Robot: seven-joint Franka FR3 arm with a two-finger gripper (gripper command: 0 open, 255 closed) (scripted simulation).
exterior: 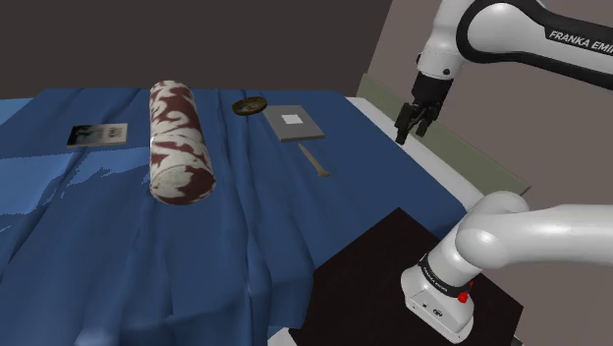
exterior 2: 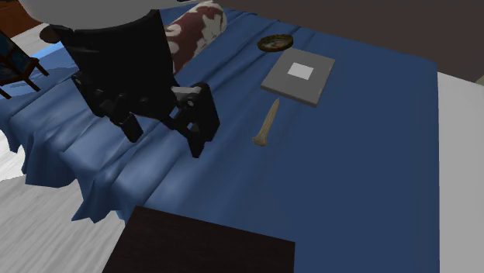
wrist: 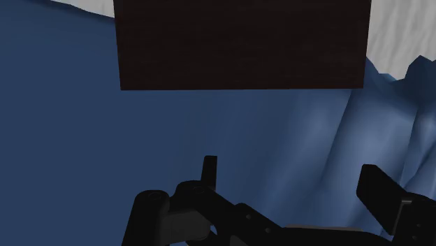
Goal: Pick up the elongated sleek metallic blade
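Bedroom in a home, and here's the bed, right under the cameras.

A rumpled blue bedspread (exterior: 118,226) covers it and falls in folds over the near edge to a pale floor (exterior 2: 39,225). On top lies a long bolster pillow (exterior: 177,143) patterned maroon and white. To its right in the shoulder view sit a small round dish (exterior: 250,104) and a flat grey book (exterior: 296,122), and to its left a photo card (exterior: 98,135). Bare pale mattress (exterior 2: 461,155) shows beside the cover, and plain brownish walls (exterior: 246,39) close the far side.
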